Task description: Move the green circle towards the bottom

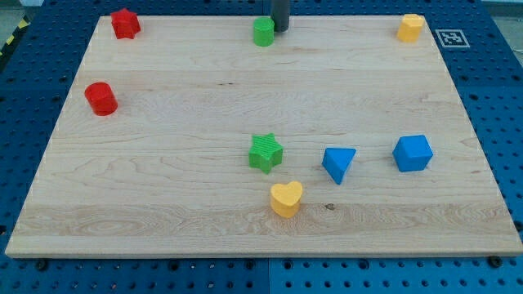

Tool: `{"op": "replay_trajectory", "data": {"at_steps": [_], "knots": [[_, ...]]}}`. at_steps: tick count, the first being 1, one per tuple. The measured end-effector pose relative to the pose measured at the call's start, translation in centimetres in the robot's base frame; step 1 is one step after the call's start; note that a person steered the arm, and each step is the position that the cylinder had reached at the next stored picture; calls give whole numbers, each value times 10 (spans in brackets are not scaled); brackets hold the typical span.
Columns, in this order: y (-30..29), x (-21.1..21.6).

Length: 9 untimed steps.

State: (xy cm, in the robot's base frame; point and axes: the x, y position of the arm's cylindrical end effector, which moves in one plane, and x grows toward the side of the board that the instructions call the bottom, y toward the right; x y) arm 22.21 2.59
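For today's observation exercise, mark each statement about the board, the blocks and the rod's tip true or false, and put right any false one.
1. My tip is close beside the green circle, on its right in the view. True.
2. The green star lies at the view's top edge. False: it lies in the lower middle, just above the yellow heart.
3. Two blue blocks lie in the lower right part of the board. True: the blue triangle and the blue cube.
4. The red circle touches the red star-like block. False: they lie well apart.
5. The yellow block in the top right corner is heart-shaped. False: it looks roughly hexagonal.
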Motion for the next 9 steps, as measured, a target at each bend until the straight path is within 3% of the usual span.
{"op": "replay_trajectory", "data": {"at_steps": [5, 9], "knots": [[-45, 11], [-63, 55]]}}
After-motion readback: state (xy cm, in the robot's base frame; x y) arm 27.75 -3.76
